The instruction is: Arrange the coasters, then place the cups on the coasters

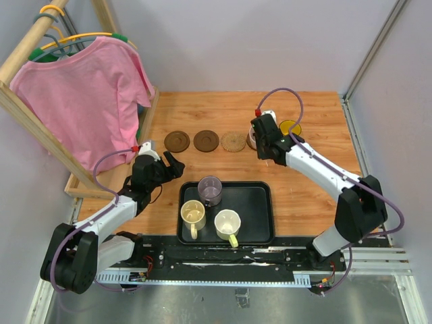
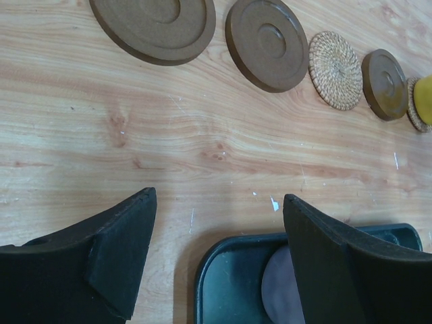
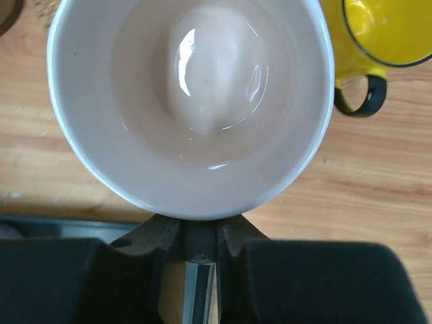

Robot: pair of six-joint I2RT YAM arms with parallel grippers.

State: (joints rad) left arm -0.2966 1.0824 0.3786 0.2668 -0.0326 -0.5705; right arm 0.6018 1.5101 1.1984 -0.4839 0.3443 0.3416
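Left gripper [image 1: 173, 163]: jaws wide, nothing held, hovering over the desk [image 1: 317, 182] by the far left corner of the black tray [image 1: 260, 226]. Three cups wait in the tray, the purple-grey cup [image 1: 210, 190] farthest back.

Coasters run in a row along the desk. The fourth coaster [image 2: 385, 84], a dark one, shows bare.

Right gripper [image 3: 198, 239]: nearly closed, pinching the handle of the pinkish cup [image 3: 189, 101] above that spot, just beside the yellow cup [image 3: 385, 30] on the end coaster.

Risks:
- The thin handle grip may let the cup swing or tilt.
- An off-centre descent would leave it straddling the coaster's edge.
- Drift to the right would knock the yellow cup.
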